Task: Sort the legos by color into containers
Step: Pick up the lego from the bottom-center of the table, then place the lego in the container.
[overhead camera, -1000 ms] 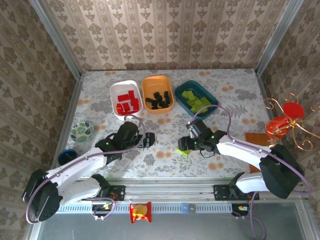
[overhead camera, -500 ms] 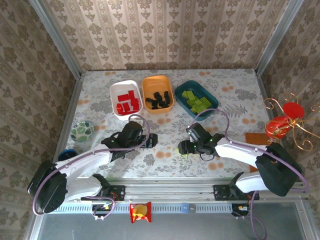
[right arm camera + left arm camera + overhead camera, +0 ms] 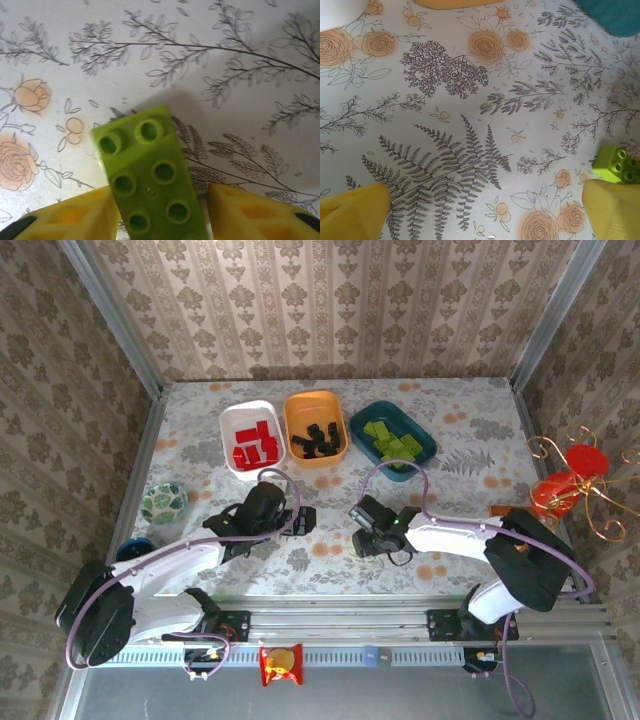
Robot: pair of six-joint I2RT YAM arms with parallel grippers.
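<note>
Item under inspection: 1 green brick (image 3: pixel 150 175), lying stud-side up on the table (image 3: pixel 470 420), well to the near side of the orange tray (image 3: pixel 316 403) and slightly to its right. The right claw (image 3: pixel 362 530) is bearing down on it, and in the wrist view its yellow fingers (image 3: pixel 75 217) are sitting against the 2 long sides, so it is judged to be still closing on the brick, though the brick is not yet leaving the table. The left claw (image 3: pixel 300 520) is hovering near side of the orange tray, jaws fully released and holding nothing. The 3 trays are standing in a row: the white tray (image 3: pixel 228 420) just left of the orange tray is carrying red bricks (image 3: pixel 255 445), the orange tray itself is carrying black bricks (image 3: pixel 318 440), and the teal tray (image 3: pixel 422 436) just right of it is carrying lime pieces matching this one. Handling assessment: the brick is appearing light, rigid and hard, with smooth glossy walls that are likely offering little friction. It is not looking fragile. The flat long sides are the sound place to grip, squarely and low, since a hold near 1 end is risking the piece pivoting or slipping out during the lift toward the teal tray.
</note>
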